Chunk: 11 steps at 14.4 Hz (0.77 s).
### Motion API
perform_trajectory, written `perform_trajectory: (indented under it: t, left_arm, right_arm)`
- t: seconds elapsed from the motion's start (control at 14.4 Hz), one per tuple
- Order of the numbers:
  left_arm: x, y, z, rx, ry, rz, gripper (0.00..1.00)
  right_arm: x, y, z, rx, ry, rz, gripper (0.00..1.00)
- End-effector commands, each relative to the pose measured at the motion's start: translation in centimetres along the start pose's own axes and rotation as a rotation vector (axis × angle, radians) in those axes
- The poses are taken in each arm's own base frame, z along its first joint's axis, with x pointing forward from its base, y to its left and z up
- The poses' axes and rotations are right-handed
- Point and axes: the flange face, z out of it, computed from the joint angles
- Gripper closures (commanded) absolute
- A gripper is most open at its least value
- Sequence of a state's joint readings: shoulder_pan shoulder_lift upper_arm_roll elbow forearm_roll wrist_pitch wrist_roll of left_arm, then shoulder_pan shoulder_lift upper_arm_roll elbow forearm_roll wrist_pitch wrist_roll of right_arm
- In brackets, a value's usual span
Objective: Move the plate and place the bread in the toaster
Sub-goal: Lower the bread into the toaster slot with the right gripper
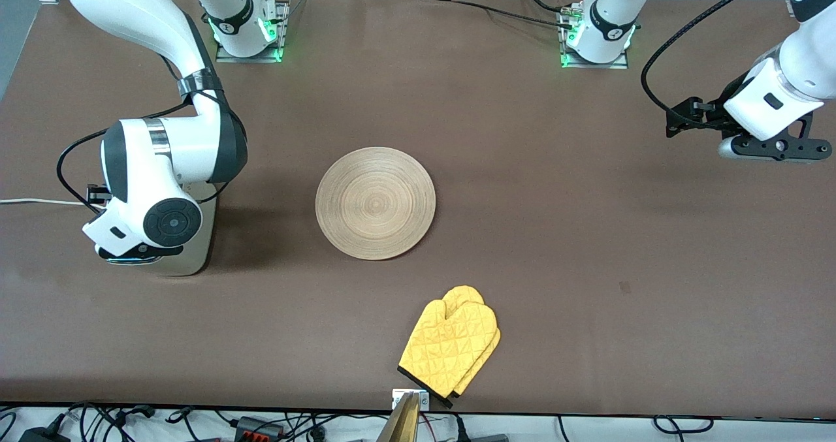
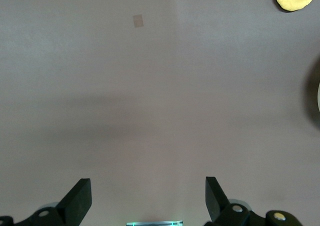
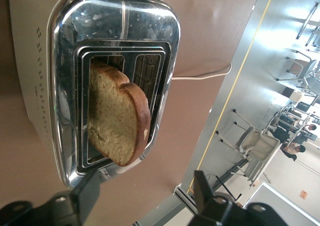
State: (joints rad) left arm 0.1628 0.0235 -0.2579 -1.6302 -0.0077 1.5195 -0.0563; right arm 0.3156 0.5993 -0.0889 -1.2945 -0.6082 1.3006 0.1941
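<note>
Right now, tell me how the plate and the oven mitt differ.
The plate is round, light wood with ring grain; the oven mitt is yellow, quilted and mitten-shaped. The plate looks wider, the oven mitt narrower. The plate lies mid-table; the oven mitt lies nearer the front camera, at the table's edge. Both lie flat on the table, untouched.

Plate (image 1: 375, 203): round, flat, light wood with concentric ring grain. Lies flat on the table near its middle, bare, nothing on it.

Toaster (image 3: 60, 86): boxy, cream-beige sides, shiny chrome top with two slots, white cord leading off it. Stands at the right arm's end of the table, mostly hidden under that arm in the front view.

Bread (image 3: 117, 118): one slice, pale brown crumb, darker crust. Sits in one toaster slot, tilted, upper part sticking out above the chrome top. Second slot holds nothing.
</note>
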Motion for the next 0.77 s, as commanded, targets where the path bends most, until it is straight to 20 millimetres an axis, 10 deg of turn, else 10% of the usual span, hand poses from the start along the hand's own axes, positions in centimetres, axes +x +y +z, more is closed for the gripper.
perform_trajectory:
  t: [0.0, 0.7]
  left_arm:
    - [-0.1, 0.2, -0.8, -0.015, 0.000, 0.001, 0.00]
    - [0.5, 0.3, -1.4, -0.036, 0.045, 0.003, 0.00]
  right_arm:
    - [-1.0, 1.4, -1.5, 0.050, 0.032, 0.031, 0.00]
    - [-3.1, 6.4, -4.9, 0.387, 0.114, 0.069, 0.00]
